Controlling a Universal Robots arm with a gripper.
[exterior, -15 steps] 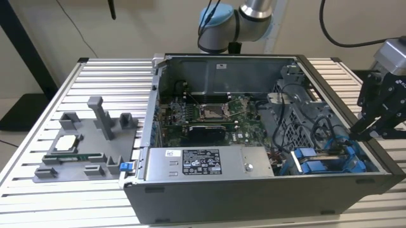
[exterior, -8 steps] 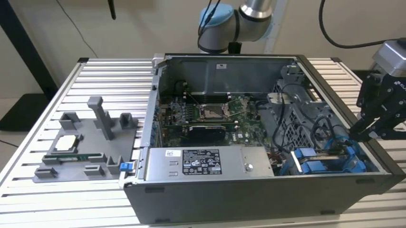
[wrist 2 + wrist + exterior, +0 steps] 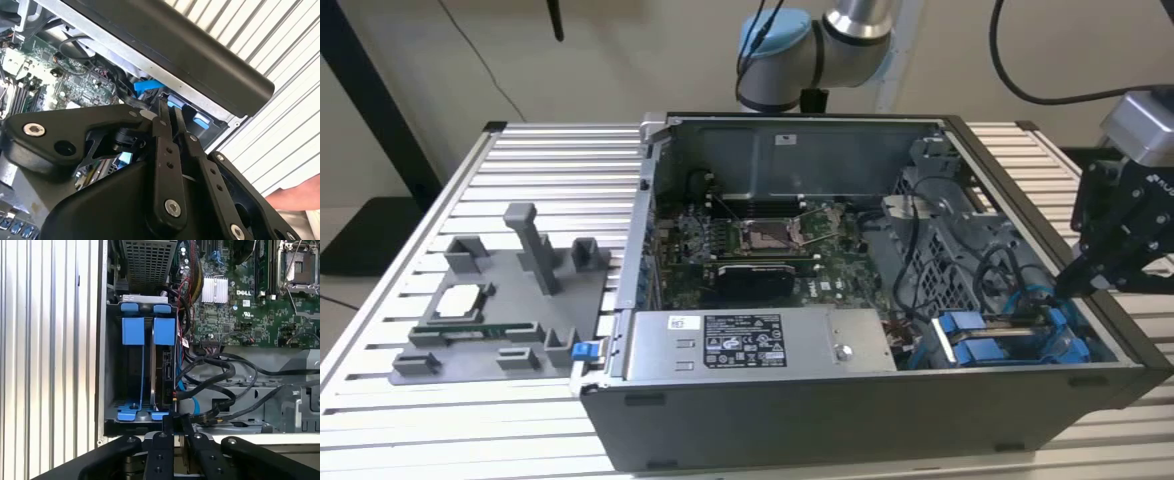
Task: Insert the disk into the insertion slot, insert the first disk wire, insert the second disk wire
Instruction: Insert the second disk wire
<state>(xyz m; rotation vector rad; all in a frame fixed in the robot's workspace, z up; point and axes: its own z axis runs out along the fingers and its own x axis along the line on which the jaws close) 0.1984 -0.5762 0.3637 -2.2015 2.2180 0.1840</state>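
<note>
The disk [image 3: 159, 371] stands edge-on in its blue carrier [image 3: 164, 331] inside the insertion slot [image 3: 113, 375], the grey drive cage at the case's corner. A second blue carrier [image 3: 132, 331] sits beside it. My gripper [image 3: 176, 421] hovers at the cage's open end, its black fingers [image 3: 161, 131] drawn close together with nothing seen between them. In the exterior view the gripper [image 3: 1062, 288] hangs over the cage [image 3: 1001, 340] at that view's right. Black wires [image 3: 220, 371] and a thin blue wire [image 3: 186, 399] loop beside the disk, close to the fingertips.
The open computer case holds the motherboard [image 3: 761, 240] and a grey labelled power-supply box [image 3: 747, 345]. A grey fixture [image 3: 500, 310] with small parts stands on the slatted table at the exterior view's left. The case's black rim [image 3: 200, 55] runs close by. A hand [image 3: 296, 198] shows beyond the gripper.
</note>
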